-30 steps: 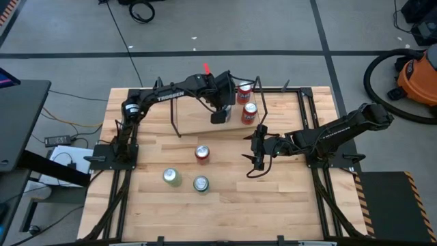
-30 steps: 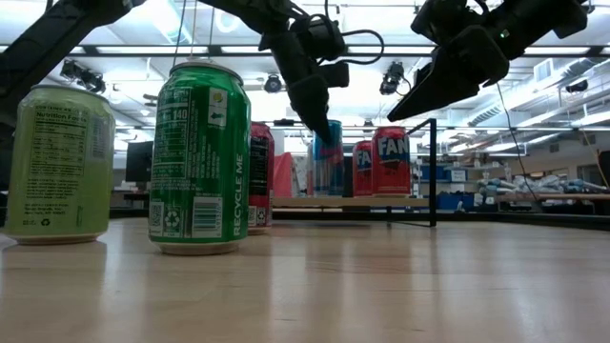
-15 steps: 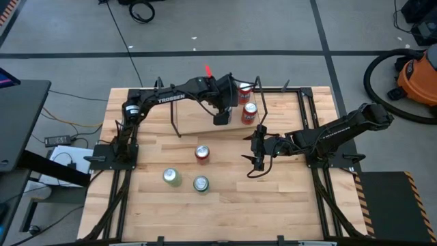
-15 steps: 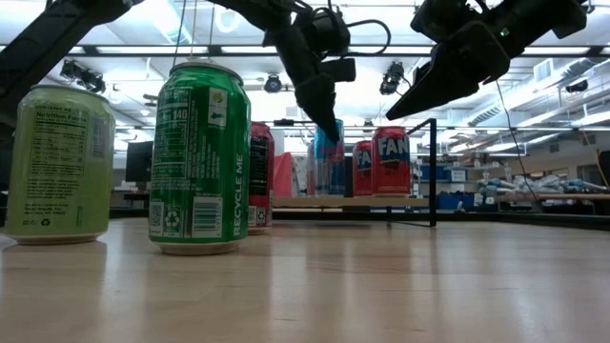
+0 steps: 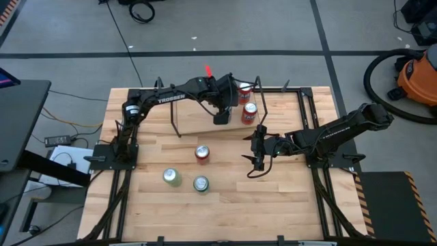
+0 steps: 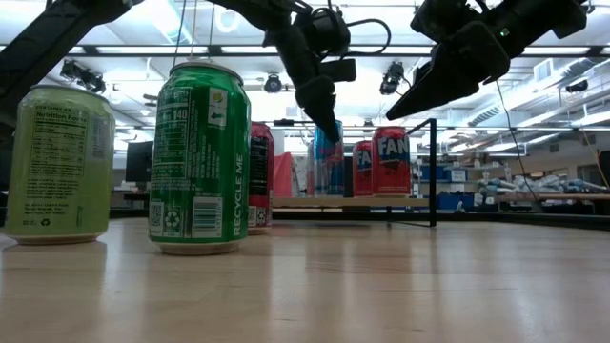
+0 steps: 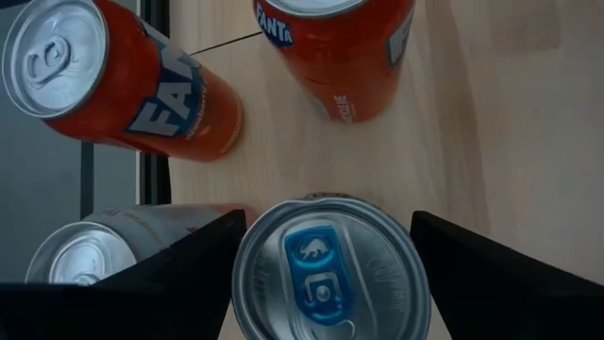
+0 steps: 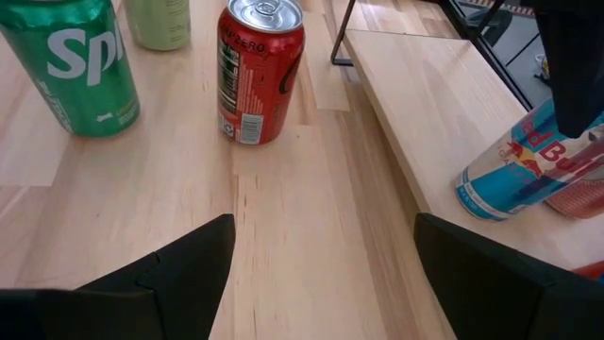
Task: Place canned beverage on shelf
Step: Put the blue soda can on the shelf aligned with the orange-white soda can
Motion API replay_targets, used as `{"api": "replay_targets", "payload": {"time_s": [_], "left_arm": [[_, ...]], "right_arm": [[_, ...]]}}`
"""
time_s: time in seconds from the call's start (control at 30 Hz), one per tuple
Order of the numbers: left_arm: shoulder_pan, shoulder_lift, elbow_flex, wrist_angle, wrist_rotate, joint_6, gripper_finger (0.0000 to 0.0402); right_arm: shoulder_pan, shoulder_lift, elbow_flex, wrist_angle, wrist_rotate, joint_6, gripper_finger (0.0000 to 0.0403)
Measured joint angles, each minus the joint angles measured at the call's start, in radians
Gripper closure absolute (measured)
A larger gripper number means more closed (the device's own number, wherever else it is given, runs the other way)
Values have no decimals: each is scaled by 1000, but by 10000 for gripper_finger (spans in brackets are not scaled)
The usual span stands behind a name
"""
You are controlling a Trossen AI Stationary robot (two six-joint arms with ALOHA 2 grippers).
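The shelf (image 5: 194,121) is a pale board with black rod uprights at the table's far side. Two orange Fanta cans (image 5: 250,113) and a blue-silver can (image 7: 326,274) stand upright on it. My left gripper (image 5: 220,117) is open over the blue-silver can, one finger on either side of its top (image 6: 329,129). I cannot tell whether they touch it. My right gripper (image 5: 255,147) is open and empty above the table, in front of the shelf's right end.
A red can (image 5: 202,153), a light green can (image 5: 171,177) and a green Sprite can (image 5: 201,184) stand on the table's near left part. The right wrist view shows the red can (image 8: 260,71), the Sprite can (image 8: 75,57) and the shelf board (image 8: 415,104).
My left gripper has risen a little over the blue-silver can, which stays upright on the shelf.
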Motion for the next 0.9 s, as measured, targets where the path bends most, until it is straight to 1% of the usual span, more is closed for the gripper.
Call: {"api": "replay_targets", "payload": {"time_s": [0.67,0.9], "left_arm": [[-5,0,0,4,-8,-11,86],[-39,0,0,6,-24,120,86]], "right_arm": [[0,0,0,0,0,0,66],[0,0,0,0,0,0,66]]}}
